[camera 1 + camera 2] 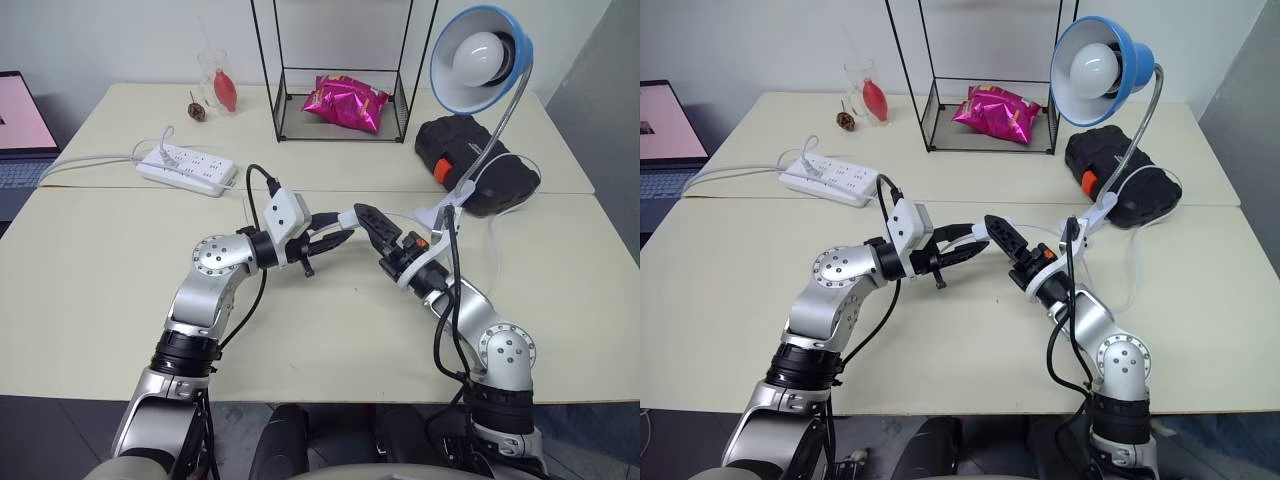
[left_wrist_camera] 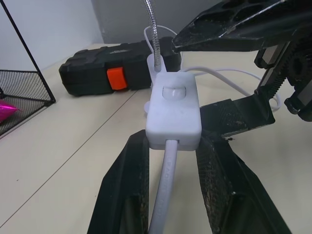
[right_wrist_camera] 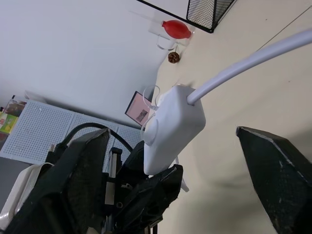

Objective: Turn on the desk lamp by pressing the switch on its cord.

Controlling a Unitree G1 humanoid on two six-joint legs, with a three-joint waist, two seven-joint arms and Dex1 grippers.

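Left end effector (image 2: 168, 156) grips the switch (image 2: 173, 114); right end effector (image 3: 175, 161) gapes, half-hiding it.

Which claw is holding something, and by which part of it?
The left claw holds the switch, pinching its sides at the end where the cord enters. The right claw stands open around the switch, holding nothing.

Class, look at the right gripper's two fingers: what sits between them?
The switch, held up by the left gripper, sits between the right gripper's open fingers, as the right wrist view shows.
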